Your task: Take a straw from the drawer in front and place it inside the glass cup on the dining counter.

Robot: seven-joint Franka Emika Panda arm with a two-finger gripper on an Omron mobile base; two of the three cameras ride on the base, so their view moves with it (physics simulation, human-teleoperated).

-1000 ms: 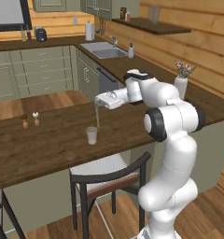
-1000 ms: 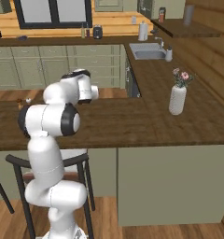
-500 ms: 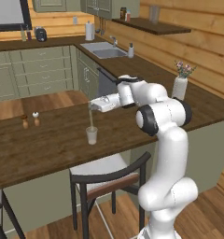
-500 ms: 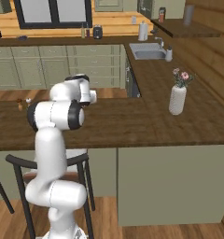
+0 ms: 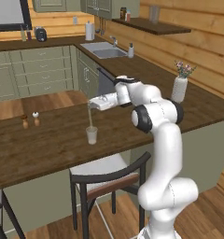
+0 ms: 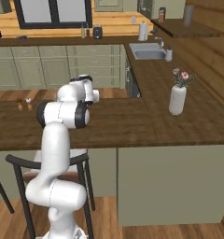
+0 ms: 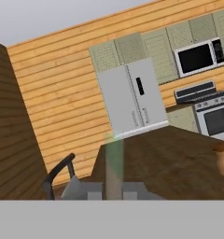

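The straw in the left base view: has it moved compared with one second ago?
Yes. The straw, held in the shut tool, has moved left along the counter, and now hangs directly above the glass cup.

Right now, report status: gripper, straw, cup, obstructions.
Gripper shut on the straw, held upright. Its lower end sits at the glass cup rim on the dining counter. Nothing blocking the drop.

The left base view looks forward and down from behind the arm, which rises at 5 o'clock. The right base view does likewise, arm at 7 o'clock. Both share the long dark brown plank dining counter (image 5: 53,140) (image 6: 132,123). The hand view skims close and level along that countertop (image 7: 179,158).
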